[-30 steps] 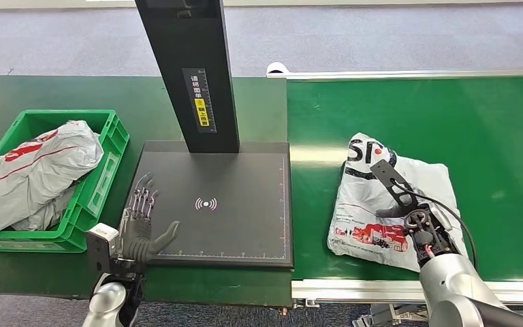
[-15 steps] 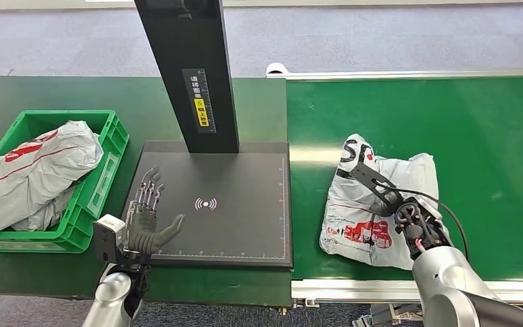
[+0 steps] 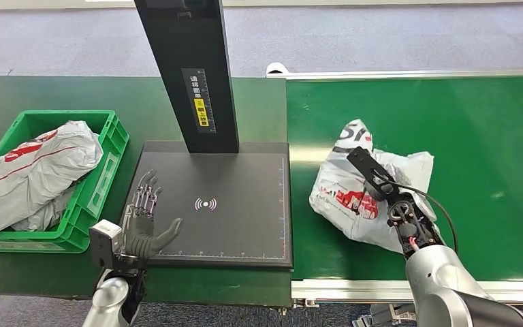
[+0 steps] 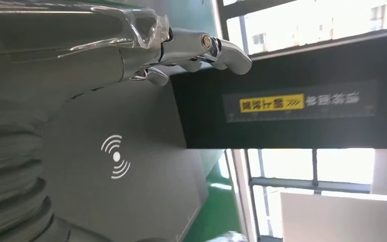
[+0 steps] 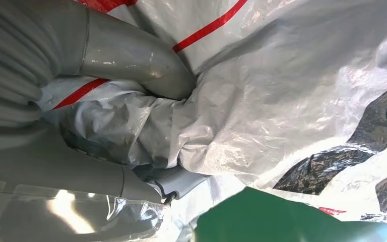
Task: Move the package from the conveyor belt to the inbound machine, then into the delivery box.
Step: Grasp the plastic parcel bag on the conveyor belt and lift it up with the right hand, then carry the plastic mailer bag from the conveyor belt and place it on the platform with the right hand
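1. Gripping the package (image 3: 354,197), the right hand (image 3: 381,191) holds it over the conveyor belt (image 3: 477,136), at 3 o'clock from the inbound machine (image 3: 245,211).
2. Right wrist view: fingers (image 5: 136,60) bunch the white plastic.
3. Left hand (image 3: 143,218) hovers open at the machine's 8 o'clock corner, beside the delivery box (image 3: 105,170).

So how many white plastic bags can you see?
2 for sure: one package on the conveyor belt, gripped by the right hand; one in the green crate, where another may hide underneath.

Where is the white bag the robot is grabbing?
In the head view the white bag lies on the green conveyor belt, right of the black scanner plate, gripped by the right hand.
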